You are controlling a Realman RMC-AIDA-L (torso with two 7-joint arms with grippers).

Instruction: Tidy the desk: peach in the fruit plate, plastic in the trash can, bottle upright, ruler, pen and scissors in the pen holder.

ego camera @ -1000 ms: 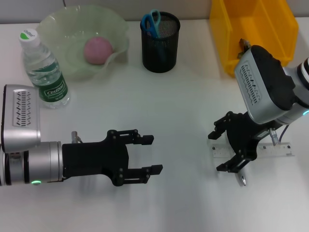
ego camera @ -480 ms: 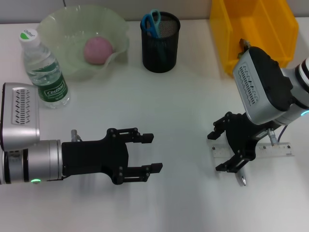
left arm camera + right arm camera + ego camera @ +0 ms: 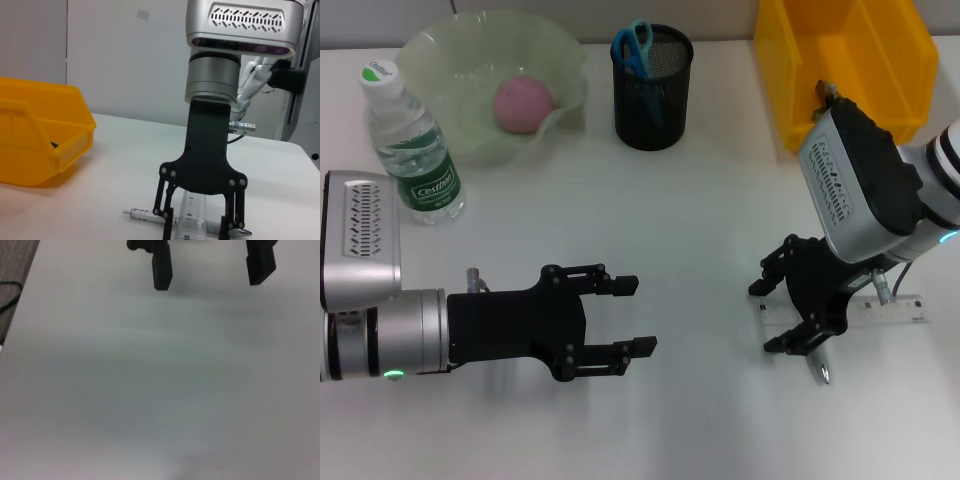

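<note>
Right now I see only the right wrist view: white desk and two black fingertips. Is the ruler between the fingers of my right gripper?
Observer: Yes. In the left wrist view the right gripper is open, one finger on each side of the ruler.
Operator: Is anything else close to it?
Observer: The pen lies crosswise to the ruler, right at the fingers.
Operator: Where is the other arm?
Observer: The left gripper is open over the bare desk, well apart from both.
</note>
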